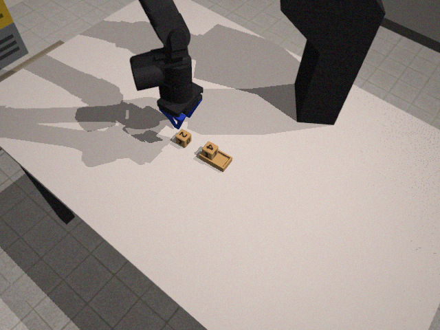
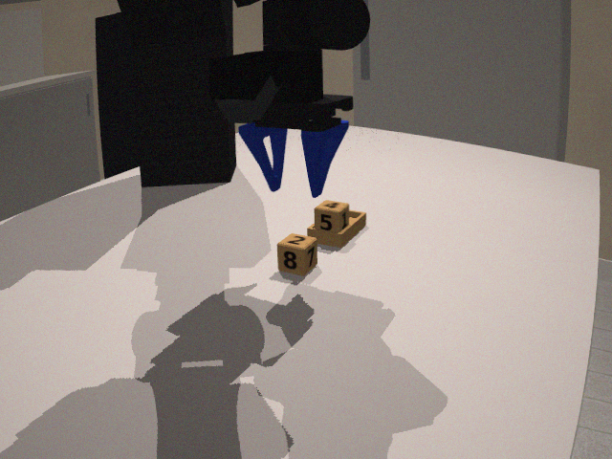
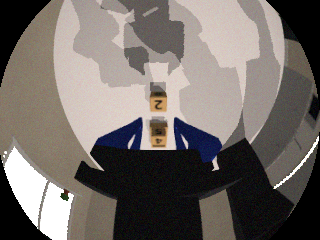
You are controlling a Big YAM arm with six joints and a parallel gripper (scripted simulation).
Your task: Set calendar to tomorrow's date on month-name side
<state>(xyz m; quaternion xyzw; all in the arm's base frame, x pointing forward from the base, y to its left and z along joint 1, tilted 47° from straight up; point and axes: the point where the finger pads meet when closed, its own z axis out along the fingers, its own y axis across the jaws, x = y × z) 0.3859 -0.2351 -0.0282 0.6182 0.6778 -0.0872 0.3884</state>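
In the top view, the loose cube (image 1: 183, 138) (image 2: 296, 254) (image 3: 158, 102) lies on the table (image 1: 284, 220) (image 2: 474, 276) (image 3: 102, 65) to the left and far side of the tray (image 1: 212, 163) (image 2: 338, 240), well apart from it, a 2 on its top. The tray lies flat, its long axis running from far left to near right there, with the other cube (image 1: 210, 150) (image 2: 331, 216) (image 3: 158, 142) in its left end, a 4 up, and the right end vacant. The gripper (image 1: 182, 122) (image 2: 295, 193) (image 3: 158, 120) hangs above the table, its fingers about half open with nothing between them. What matters most is the line-up: in the wrist view both cubes fall in one row along the middle of the finger gap, the loose one beyond the fingertips, the other between the fingers as seen, though lower down. The next move probably wants a straight descent onto whichever cube is chosen, a finger on either side. The gap looks only modestly wider than a cube, so a sideways error could clip a top edge. The month's name cannot be made out.
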